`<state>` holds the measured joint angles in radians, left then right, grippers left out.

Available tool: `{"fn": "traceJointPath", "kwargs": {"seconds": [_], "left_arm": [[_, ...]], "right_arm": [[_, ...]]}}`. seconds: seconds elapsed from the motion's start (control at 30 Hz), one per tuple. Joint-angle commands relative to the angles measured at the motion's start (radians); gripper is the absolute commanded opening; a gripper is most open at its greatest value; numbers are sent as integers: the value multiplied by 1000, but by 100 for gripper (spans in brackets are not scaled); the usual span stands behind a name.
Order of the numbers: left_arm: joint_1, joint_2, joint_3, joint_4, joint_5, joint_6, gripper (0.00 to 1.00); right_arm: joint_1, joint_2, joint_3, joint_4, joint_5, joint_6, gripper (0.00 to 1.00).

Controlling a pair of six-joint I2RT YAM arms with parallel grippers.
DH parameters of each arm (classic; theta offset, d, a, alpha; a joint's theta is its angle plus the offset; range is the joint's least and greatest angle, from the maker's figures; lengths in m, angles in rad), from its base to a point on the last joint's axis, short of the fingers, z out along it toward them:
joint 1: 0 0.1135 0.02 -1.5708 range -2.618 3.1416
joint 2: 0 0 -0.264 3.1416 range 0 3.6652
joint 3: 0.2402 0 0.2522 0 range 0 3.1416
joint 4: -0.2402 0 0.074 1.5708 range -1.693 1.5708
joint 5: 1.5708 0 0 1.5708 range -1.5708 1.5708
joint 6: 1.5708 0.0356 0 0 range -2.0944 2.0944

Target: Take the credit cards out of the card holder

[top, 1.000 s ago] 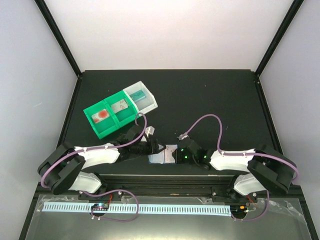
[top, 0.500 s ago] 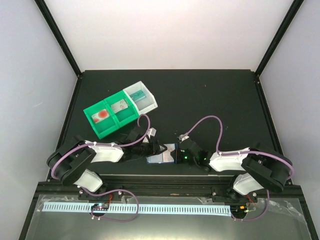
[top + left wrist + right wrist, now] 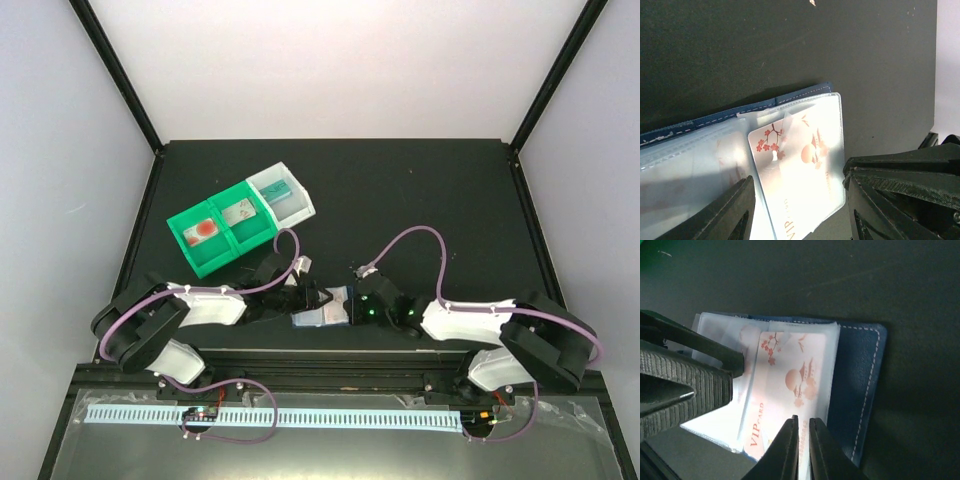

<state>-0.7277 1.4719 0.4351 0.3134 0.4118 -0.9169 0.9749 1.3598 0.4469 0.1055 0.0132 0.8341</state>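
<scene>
Jaws on my left gripper [image 3: 797,192] stand apart, one finger on each side of a credit card [image 3: 800,150], with neither pad touching it as far as I can see. That card is whitish with red blossom print and the letters VIP. It sits in a clear pocket of the card holder [image 3: 790,97], right between those fingers, and its printed end points away from the tool. The holder's dark blue stitched edge lies just beyond the fingertips.

My right gripper [image 3: 802,421] comes in from the opposite side, its two fingers drawn almost together with only a sliver between them. Their tips sit over the near end of the same credit card [image 3: 790,380]. I cannot tell whether they nip a pocket leaf or only press on it.

From above, the card holder [image 3: 325,312] lies open and flat on the black table [image 3: 430,200], directly between the left gripper [image 3: 316,298] and the right gripper [image 3: 352,308]. A green tray [image 3: 215,245] sits well beyond the left tool.
</scene>
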Motion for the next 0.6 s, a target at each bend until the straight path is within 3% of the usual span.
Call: {"fn": "traceJointPath", "kwargs": {"seconds": [0.0,0.37,0.57], "left_arm": [[2,-18,7,-46,-30,19,53],[2,-23,3,-31,-23,24,54],[0,-3,-36,71,-22,-4,53]], "right_arm": [[-2,59,46,-29,30,-32,9],[2,165,-46,26,57,23,2],[2,154,-59,44,60,29,2]]}}
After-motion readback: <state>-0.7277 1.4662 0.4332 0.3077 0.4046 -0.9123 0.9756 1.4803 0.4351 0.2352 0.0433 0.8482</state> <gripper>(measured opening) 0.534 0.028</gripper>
